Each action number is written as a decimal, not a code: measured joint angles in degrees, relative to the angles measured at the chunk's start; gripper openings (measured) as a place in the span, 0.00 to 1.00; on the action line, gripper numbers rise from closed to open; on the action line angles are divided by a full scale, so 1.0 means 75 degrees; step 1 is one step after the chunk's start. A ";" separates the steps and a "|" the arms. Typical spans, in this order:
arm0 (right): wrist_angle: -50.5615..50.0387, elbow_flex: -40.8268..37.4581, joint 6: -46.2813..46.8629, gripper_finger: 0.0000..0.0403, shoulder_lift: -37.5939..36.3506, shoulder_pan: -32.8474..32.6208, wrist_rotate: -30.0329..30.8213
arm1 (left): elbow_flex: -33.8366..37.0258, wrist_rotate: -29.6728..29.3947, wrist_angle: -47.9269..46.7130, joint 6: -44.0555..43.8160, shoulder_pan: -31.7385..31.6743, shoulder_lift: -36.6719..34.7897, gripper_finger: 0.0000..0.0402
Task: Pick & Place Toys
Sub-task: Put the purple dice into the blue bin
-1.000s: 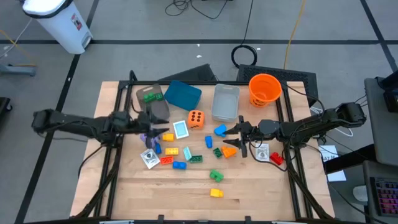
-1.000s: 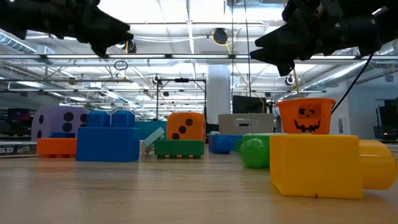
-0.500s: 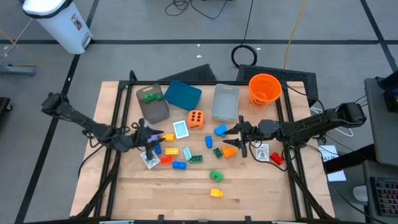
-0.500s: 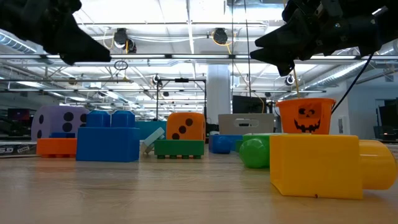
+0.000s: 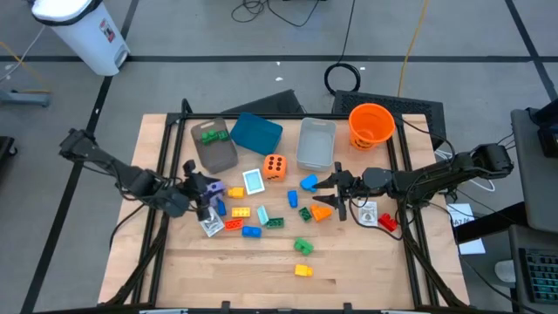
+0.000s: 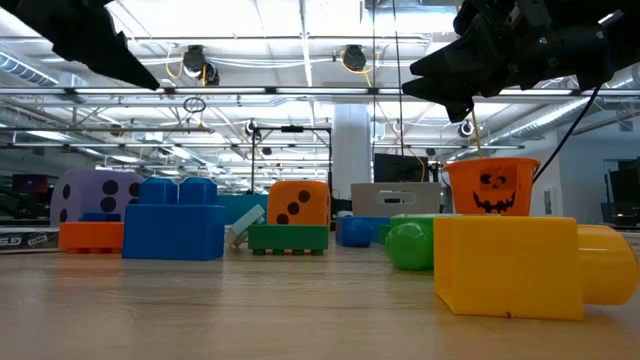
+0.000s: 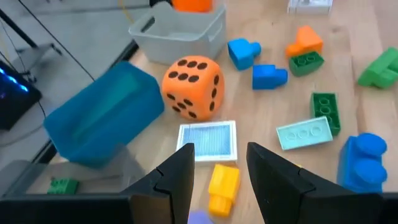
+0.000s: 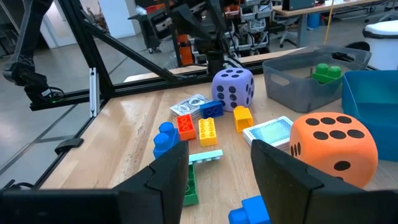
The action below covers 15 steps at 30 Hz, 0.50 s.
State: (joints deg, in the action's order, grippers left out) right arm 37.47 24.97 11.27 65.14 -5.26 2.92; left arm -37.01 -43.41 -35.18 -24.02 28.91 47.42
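Note:
Toys lie scattered on the wooden table [image 5: 261, 262]: an orange die [image 5: 275, 167], a purple die [image 8: 233, 88], a pale blue card [image 7: 208, 140], and red, blue, yellow and green bricks such as a yellow one [image 7: 222, 184]. Most rest flat on the wood. My left gripper [image 7: 217, 168] hangs open above the left part of the heap, next to the purple die [image 5: 212, 185], holding nothing. My right gripper [image 8: 217, 167] hovers open at the right part of the heap [image 5: 331, 185], fingers level and pointing toward the table's left, also holding nothing.
A teal box [image 5: 257, 133], a grey bin [image 5: 215, 148] holding a green brick, a second grey bin [image 5: 316, 144] and an orange bucket [image 5: 370, 124] stand along the far side. A yellow brick [image 5: 302, 270] and a green one [image 5: 302, 246] lie toward the near edge, with bare wood around them.
My left arm has swung about: its gripper drew back a little toward the table's left edge, sank, and turned so that it slants toward the far right. In the low view it went left and slightly down, almost out of the picture.

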 joint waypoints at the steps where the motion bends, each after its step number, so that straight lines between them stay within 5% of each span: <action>1: 0.0000 0.0000 0.0000 0.41 0.0000 0.0000 0.0001 | -0.0116 0.0069 -0.0206 -0.0135 0.0000 0.0076 0.38; 15: 0.0003 0.0000 0.0000 0.41 0.0003 0.0000 0.0000 | -0.0249 0.0591 -0.0543 -0.0492 0.0000 0.1095 0.38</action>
State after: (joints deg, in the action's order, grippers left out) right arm 37.50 24.97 11.27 65.17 -5.26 2.92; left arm -38.87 -38.98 -39.25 -27.71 28.91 55.63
